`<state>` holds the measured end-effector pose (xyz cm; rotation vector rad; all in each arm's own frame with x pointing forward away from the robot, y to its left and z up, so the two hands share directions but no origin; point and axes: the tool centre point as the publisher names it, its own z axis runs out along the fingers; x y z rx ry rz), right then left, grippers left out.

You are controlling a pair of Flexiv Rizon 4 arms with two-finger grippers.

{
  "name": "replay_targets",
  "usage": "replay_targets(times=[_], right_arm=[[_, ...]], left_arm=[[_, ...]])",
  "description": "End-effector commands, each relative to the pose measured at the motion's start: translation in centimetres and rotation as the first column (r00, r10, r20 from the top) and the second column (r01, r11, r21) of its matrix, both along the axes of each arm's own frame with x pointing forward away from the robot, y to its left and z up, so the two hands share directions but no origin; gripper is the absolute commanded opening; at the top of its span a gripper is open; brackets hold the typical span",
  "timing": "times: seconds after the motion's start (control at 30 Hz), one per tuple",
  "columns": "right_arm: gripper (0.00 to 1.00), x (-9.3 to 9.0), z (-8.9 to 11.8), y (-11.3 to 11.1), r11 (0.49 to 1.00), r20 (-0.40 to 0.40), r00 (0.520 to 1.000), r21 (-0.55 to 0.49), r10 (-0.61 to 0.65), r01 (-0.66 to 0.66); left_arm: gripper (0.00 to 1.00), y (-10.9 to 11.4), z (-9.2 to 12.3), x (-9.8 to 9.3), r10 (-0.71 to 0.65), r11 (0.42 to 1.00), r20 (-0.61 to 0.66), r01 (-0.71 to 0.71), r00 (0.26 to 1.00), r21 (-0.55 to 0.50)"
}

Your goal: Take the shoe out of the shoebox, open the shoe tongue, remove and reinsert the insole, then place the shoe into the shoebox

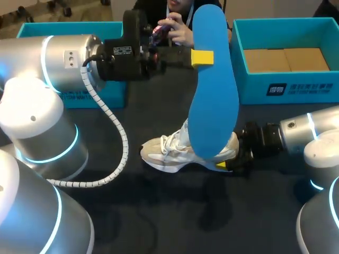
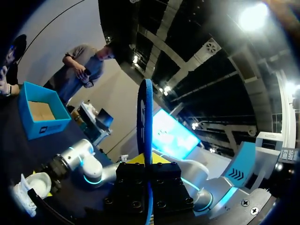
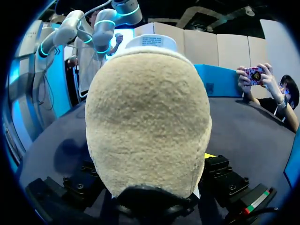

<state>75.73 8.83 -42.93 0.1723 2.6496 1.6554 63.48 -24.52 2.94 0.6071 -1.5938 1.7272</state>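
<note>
Left gripper (image 1: 200, 57), at the end of the left arm reaching in from the left: closed on the blue insole (image 1: 212, 95), one yellow tip pressed flat on the face toward the camera, the other finger behind. In the left wrist view, same gripper (image 2: 146, 161) with the insole (image 2: 144, 117) standing edge-on straight out from between the fingers. Insole held in the air over the middle of the table (image 1: 159, 217), long axis running far to near, narrower heel end far, wider toe end near. Near end overlapping the shoe (image 1: 168, 151) in the head view; contact between the two not discernible.

Right gripper (image 1: 229, 161), coming in low from the right: closed on the heel of the shoe, one yellow tip showing at the heel's near side. In the right wrist view, pale fuzzy heel of the shoe (image 3: 147, 122) filling the space between the black finger blocks.

Shoe: pale sneaker with white laces, resting on the dark table near the middle, toe to the left, heel to the right.

Teal shoebox (image 1: 286, 87) at far right, open, brown cardboard inside, well apart from the shoe. Second teal box (image 1: 32, 27) at far left, behind the left arm.
</note>
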Motion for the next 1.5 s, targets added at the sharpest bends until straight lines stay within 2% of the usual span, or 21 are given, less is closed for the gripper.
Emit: replay_targets(times=[0.03,0.63,0.93,1.0,1.03,1.07,1.5], right_arm=[[0.00,0.3,-0.6,0.4,1.000,0.000,1.000,-0.004,-0.001,0.001],[0.00,0.3,-0.6,0.4,1.000,0.000,1.000,-0.004,-0.001,0.001],[0.00,0.3,-0.6,0.4,1.000,0.000,1.000,-0.004,-0.001,0.001],[0.18,0.3,-0.6,0.4,1.000,0.000,1.000,-0.004,-0.001,0.001],[0.42,0.3,-0.6,0.4,1.000,0.000,1.000,-0.004,-0.001,0.001],[1.00,0.3,-0.6,0.4,1.000,0.000,1.000,-0.004,-0.001,0.001],[1.00,0.3,-0.4,0.2,1.000,0.000,1.000,-0.008,0.000,0.000]], left_arm=[[0.00,0.0,-0.1,-0.1,0.002,1.000,-0.001,-0.002,1.000,-0.003],[0.00,0.6,0.1,-1.8,-0.056,0.998,-0.025,0.056,0.998,0.004],[0.00,0.6,0.2,-1.8,-0.055,0.998,-0.027,0.055,0.998,0.006],[0.00,0.6,0.2,-1.8,-0.055,0.998,-0.027,0.055,0.998,0.006],[0.00,0.6,0.2,-1.8,-0.055,0.998,-0.027,0.055,0.998,0.006],[0.00,0.6,0.2,-1.8,-0.055,0.998,-0.027,0.055,0.998,0.006],[0.00,0.6,0.2,-1.8,-0.055,0.998,-0.027,0.055,0.998,0.006]])
